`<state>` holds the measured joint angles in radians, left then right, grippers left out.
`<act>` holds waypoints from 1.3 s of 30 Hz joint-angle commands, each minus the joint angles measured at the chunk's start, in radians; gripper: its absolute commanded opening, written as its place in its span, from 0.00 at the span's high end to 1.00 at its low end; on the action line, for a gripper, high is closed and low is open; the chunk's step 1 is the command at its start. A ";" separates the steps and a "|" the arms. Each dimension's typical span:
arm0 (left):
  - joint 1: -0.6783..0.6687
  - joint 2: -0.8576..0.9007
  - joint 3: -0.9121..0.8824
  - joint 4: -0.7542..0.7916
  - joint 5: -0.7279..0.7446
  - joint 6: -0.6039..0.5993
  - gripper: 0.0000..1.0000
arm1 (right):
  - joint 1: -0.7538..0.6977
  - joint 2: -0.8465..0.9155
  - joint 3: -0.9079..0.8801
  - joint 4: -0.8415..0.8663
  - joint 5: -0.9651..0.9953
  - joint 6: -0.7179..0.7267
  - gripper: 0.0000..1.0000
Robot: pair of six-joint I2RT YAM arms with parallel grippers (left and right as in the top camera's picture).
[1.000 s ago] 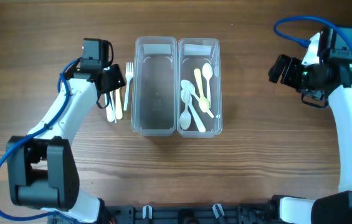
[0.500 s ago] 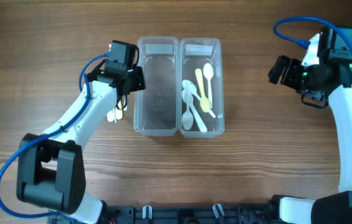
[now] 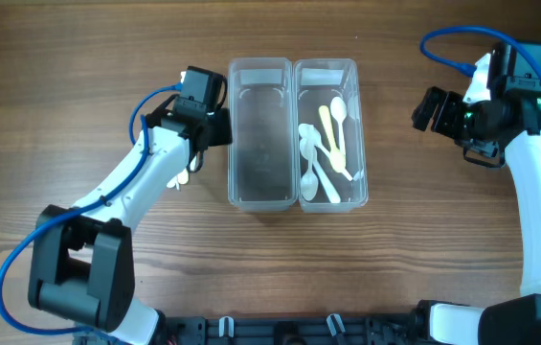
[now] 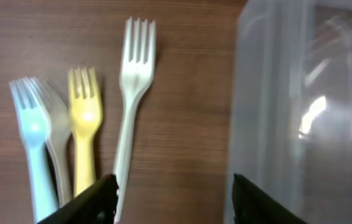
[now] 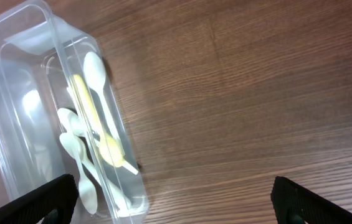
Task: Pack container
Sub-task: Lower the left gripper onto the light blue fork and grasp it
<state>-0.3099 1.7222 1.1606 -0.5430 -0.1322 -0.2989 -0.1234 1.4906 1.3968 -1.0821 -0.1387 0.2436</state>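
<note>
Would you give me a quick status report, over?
Left claw open, empty, beside container. Right claw open, empty. Spoons packed; four forks on table. Nothing blocking.

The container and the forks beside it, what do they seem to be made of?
The container looks like clear glossy plastic: you can see straight through its walls, which catch bright highlights. The forks look like smooth moulded plastic, likely disposable, in white, yellow and pale blue with a slight sheen.

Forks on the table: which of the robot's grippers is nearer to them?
Left. The left gripper hovers right beside the forks, between them and the container. The right gripper sits far off, on the container's other side.
</note>
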 commanded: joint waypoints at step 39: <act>0.272 0.115 0.016 -0.097 0.000 -0.001 0.66 | -0.004 0.009 0.002 -0.011 -0.015 -0.008 0.00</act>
<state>-0.0647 1.8183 1.1606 -0.6437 -0.1410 -0.2905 -0.1234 1.4906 1.3968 -1.0904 -0.1387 0.2436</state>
